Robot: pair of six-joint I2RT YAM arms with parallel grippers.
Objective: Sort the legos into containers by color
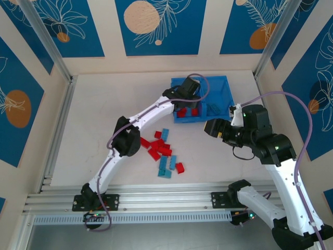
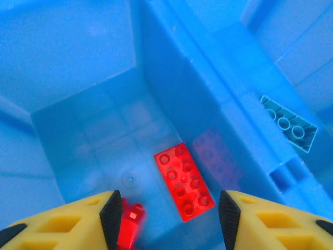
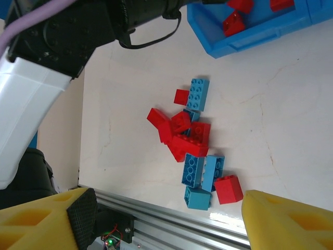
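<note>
My left fingers (image 2: pixel 112 211) stand apart, clamping nothing, over the shallow translucent blue plastic bin (image 2: pixel 78 52). A flat red plastic brick (image 2: pixel 183 180) lies low centre. My right fingers (image 3: pixel 78 219) are apart above the red and light-blue brick pile (image 3: pixel 190 140), mid-frame on the tabletop (image 3: pixel 291 120). Bricks likely light, stiff, slick; pinch the long sides.

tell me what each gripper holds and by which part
Nothing is held. The left gripper stands open above red legos in the bin; the right gripper is open and empty.

Pale table (image 1: pixel 104 120) enclosed by cream walls (image 1: pixel 109 31) bearing blue leaf-patterned panels (image 1: pixel 158 26).
</note>
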